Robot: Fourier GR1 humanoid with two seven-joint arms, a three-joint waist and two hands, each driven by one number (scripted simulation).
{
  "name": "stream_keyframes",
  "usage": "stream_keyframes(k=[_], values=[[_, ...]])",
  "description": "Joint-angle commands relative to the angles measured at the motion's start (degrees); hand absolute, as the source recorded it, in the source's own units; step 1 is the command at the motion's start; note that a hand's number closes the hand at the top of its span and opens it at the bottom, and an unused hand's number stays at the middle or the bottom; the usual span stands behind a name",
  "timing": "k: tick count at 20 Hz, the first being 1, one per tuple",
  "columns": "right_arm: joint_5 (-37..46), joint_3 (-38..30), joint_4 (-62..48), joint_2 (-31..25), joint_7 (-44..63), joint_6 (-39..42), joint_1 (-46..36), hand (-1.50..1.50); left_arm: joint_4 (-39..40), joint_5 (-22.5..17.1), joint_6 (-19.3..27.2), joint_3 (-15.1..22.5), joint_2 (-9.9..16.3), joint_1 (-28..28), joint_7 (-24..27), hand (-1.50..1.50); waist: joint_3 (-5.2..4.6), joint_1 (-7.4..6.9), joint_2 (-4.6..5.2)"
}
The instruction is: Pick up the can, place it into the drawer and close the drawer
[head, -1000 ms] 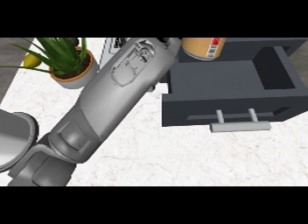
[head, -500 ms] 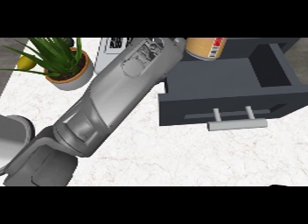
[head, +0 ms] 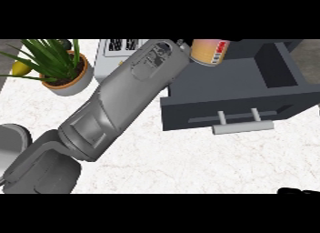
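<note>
The can (head: 210, 51), orange and cream with a red label, is tilted above the open dark grey drawer (head: 237, 77) at its back left. My left forearm runs from the lower left up to it. Only a sliver of my left hand (head: 182, 44) shows past the wrist, curled on the can. The drawer stands pulled out, and its pale bar handle (head: 242, 125) faces me. Black parts of my right hand (head: 303, 190) peek in at the lower right edge.
A potted green plant (head: 63, 73) stands at the back left, with a yellow fruit (head: 20, 68) behind it. A white patterned item (head: 121, 48) lies behind my forearm. A grey round object (head: 2, 150) sits at the left edge. White marbled counter (head: 189, 159) lies in front of the drawer.
The view shifted slightly, so the plant shows a little lower. Black parts of my right hand show more at the right edge. The can stays over the drawer.
</note>
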State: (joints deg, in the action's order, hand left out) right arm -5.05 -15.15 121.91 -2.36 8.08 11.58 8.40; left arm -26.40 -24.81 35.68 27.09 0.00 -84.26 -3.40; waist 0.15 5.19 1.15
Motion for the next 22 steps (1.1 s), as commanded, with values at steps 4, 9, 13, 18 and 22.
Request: stream_keyframes(k=[4, 9, 13, 18, 22], values=[[-0.52, -0.13, -0.10, -0.21, -0.37, 0.54, 0.18, -1.50, 3.42, -2.77, 0.72, 3.23, 0.00, 0.72, 3.23, 1.50, 0.02, 0.71, 0.21], [0.36, 0.06, -0.82, -0.63, -0.79, 0.06, -1.83, -1.50, 5.11, -2.55, 2.90, 6.76, 0.00, -0.02, 4.31, 1.50, 0.06, 2.12, 0.58], [0.13, 0.61, -0.11, -0.52, -0.38, 0.12, -2.15, -1.50, 5.37, -4.14, 3.73, 7.72, 0.00, 1.32, 4.43, -1.50, 0.03, 2.03, 0.45], [0.14, 1.30, 1.12, -0.49, -0.40, 0.53, -1.96, -1.50, 7.69, -4.96, 6.06, 7.87, 0.00, 2.34, 6.80, -1.50, 0.03, 3.16, 1.02], [1.09, 3.02, 0.91, 0.08, 2.10, -0.49, -3.50, -1.50, 5.42, -5.97, 8.57, 10.29, 0.00, 2.98, 5.80, -1.50, -0.01, 2.64, 0.78]])
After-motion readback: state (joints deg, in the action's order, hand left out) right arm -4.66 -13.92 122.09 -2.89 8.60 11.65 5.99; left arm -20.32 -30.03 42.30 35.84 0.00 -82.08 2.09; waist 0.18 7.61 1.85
